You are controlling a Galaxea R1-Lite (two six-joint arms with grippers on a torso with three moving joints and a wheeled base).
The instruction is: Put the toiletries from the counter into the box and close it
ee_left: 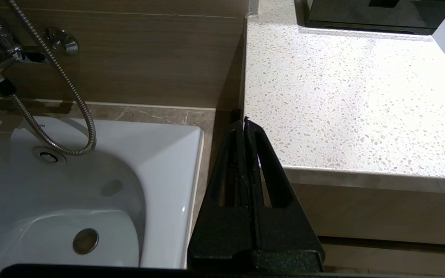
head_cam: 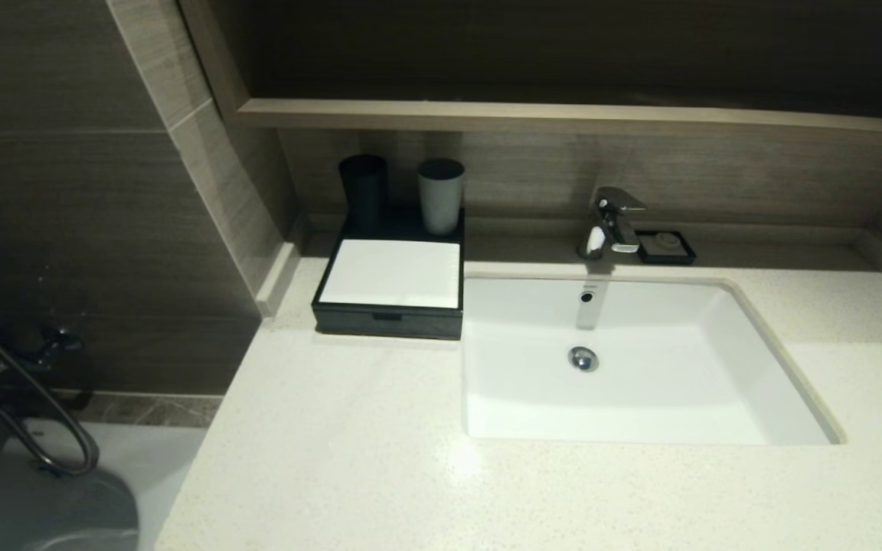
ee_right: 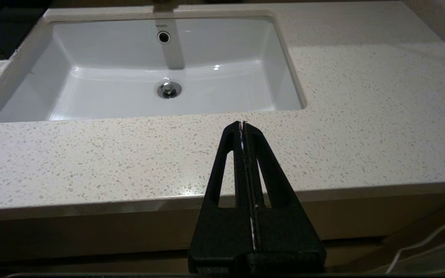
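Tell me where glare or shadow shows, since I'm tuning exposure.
Head view: the box's white panel glares; the wall above the shelf is dark. Right wrist view: small highlights in the basin. Left wrist view: the counter is bright.

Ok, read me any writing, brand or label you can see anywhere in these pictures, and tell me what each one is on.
"TOTO": small grey lettering on the back wall of the white basin, just above the overflow hole, in the right wrist view.
Faint dark mark on the bathtub rim beside the shower hose: too blurred to read.
The box, cups and soap dish show no readable text.
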